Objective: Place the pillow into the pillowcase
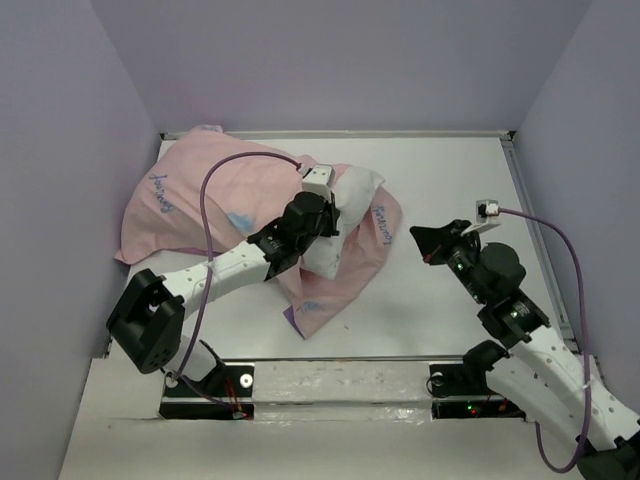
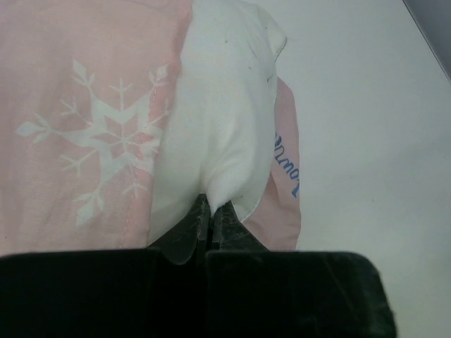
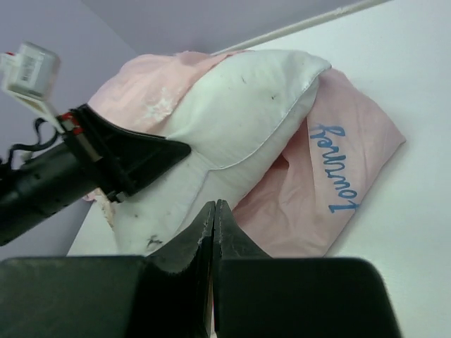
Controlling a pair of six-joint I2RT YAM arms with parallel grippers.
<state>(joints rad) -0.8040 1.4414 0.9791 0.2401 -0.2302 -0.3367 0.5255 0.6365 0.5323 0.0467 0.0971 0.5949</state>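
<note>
"On the bench (image 1: pixel 450 170), seen from above, what holds what?"

"The pillowcase (image 1: pixel 200 190) lies spread at the far left, pale pink side up. The pillow (image 1: pixel 355 190) is only partly inside it: one white end sticks out of the mouth toward the middle, with a pink flap under it."

"And the arms?"

"The left pincer (image 1: pixel 325 225) sits on that bare white end. The right pincer (image 1: pixel 420 240) hangs over bare bench, well apart from the cloth."

"What does the left wrist show?"

"The left pincer (image 2: pixel 210 211) has its fingers pressed together on a fold of the pillow (image 2: pixel 218 120), so it grips white fabric. The pillowcase (image 2: pixel 84 84), with a white snowflake (image 2: pixel 106 134), covers the pillow's left side. More pink with blue lettering (image 2: pixel 285 165) shows beside the right edge."

"And the right wrist?"

"The right pincer (image 3: pixel 213 222) is closed with nothing between its fingers. Beyond it the pillow (image 3: pixel 239 120) bulges out of the pillowcase (image 3: pixel 317 190), which lies beneath and behind it. The left pincer (image 3: pixel 176 149) touches the pillow's side."
</note>
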